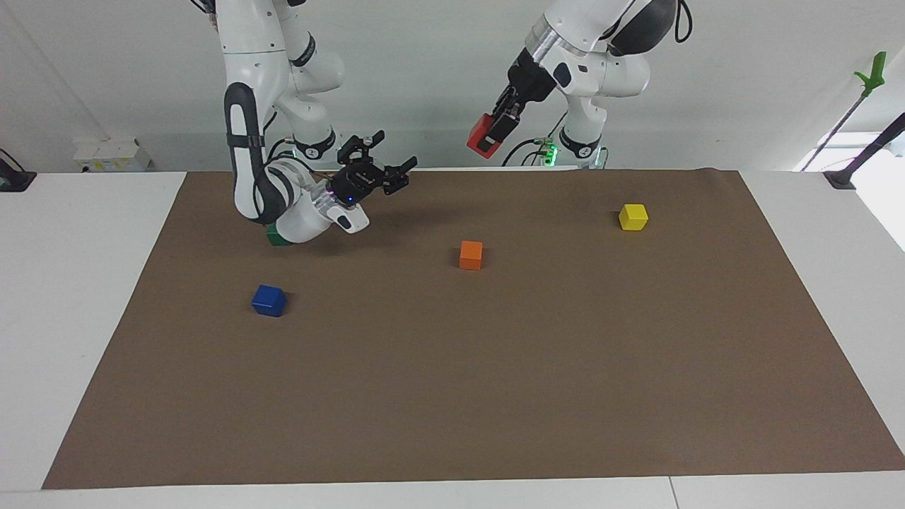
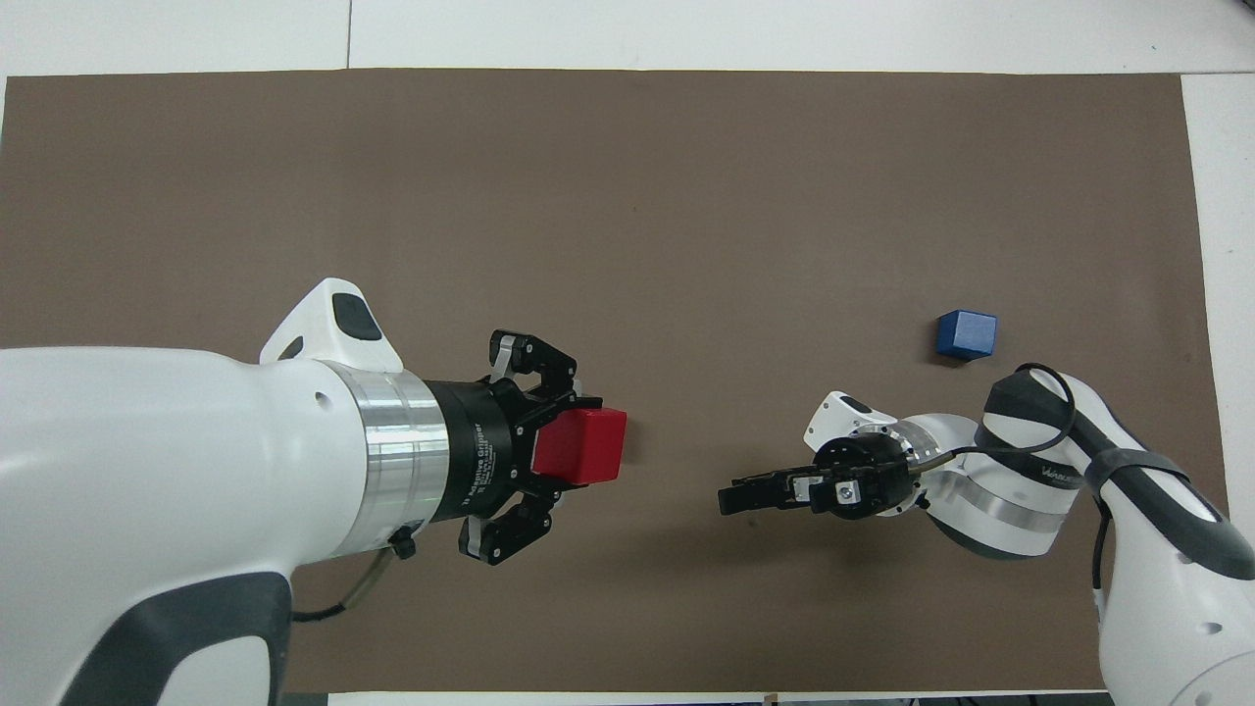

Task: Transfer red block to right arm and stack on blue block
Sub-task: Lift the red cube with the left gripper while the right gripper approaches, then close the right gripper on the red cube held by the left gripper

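The red block [image 1: 483, 135] is held in my left gripper [image 1: 489, 138], raised high over the robots' end of the mat; the overhead view shows the block [image 2: 580, 446] in that gripper [image 2: 588, 447], pointing toward the right arm. My right gripper [image 1: 387, 158] is open and empty, turned sideways toward the red block with a clear gap between them, and it also shows in the overhead view [image 2: 730, 498]. The blue block [image 1: 269, 300] lies on the mat at the right arm's end, farther from the robots than the right gripper, and it shows in the overhead view [image 2: 966, 334].
An orange cube [image 1: 471, 254] lies mid-mat and a yellow cube [image 1: 633, 217] toward the left arm's end. A dark green cube [image 1: 277, 237] is partly hidden under the right arm's wrist. A brown mat [image 1: 495, 396] covers the white table.
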Action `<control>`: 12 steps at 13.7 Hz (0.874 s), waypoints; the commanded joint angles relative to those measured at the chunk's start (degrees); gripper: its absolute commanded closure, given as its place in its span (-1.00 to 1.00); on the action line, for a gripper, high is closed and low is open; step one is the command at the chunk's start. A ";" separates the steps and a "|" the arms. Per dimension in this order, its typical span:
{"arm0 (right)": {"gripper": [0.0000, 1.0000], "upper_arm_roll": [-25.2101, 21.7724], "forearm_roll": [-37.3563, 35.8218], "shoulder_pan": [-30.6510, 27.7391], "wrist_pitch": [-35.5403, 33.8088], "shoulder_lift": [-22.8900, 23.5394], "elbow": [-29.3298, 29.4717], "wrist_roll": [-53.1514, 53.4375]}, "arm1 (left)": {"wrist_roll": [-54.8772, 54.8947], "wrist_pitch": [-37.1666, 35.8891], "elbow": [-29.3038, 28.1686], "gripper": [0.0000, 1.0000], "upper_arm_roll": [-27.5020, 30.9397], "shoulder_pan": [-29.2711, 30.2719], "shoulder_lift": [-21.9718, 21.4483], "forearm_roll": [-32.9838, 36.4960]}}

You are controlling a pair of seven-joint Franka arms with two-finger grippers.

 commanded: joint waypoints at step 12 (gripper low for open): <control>-1.00 0.16 11.03 8.75 -0.75 1.02 -0.20 -4.86 | -15.24 4.78 -9.97 1.00 0.35 -5.25 -6.27 -7.54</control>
